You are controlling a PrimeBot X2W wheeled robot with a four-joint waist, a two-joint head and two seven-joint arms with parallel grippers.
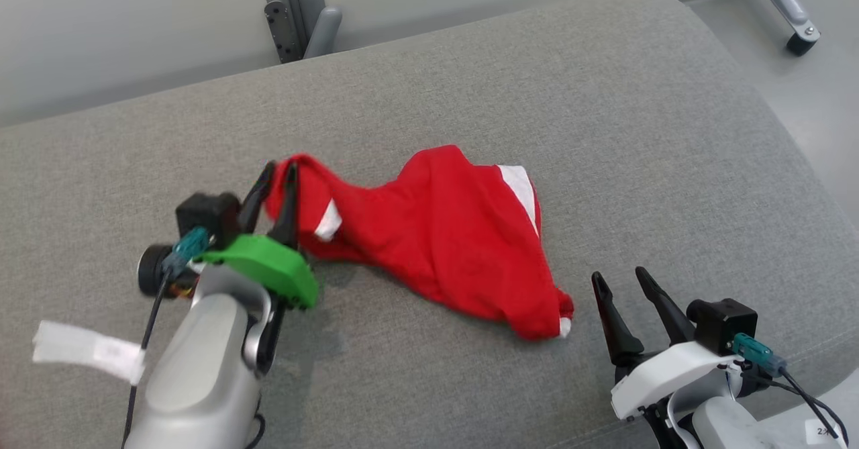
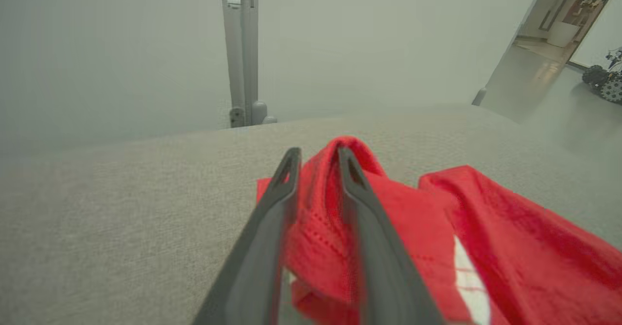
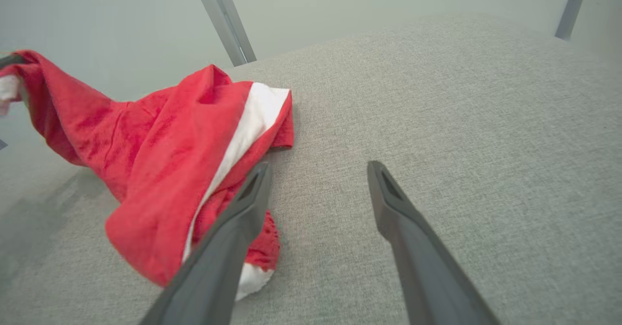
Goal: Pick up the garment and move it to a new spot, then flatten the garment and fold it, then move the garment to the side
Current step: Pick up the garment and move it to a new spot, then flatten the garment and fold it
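The left gripper (image 1: pixel 280 170) has its 2 fingers around a lifted fold of the red garment (image 1: pixel 449 234) – can't tell if they're pinching it or slack. It's crumpled mid-cushion (image 1: pixel 604 100), white trim showing. The right gripper (image 1: pixel 621 282) hangs wide apart, holding nothing.

Lab: padded grey bench (image 1: pixel 604 100), metal frame (image 1: pixel 295 13)

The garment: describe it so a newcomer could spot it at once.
On the wide grey cushion, look mid-surface, between the two arms. The garment lies crumpled there, one end raised between the left tool's fingers. It is bright red with white trim, unlike the grey around it.
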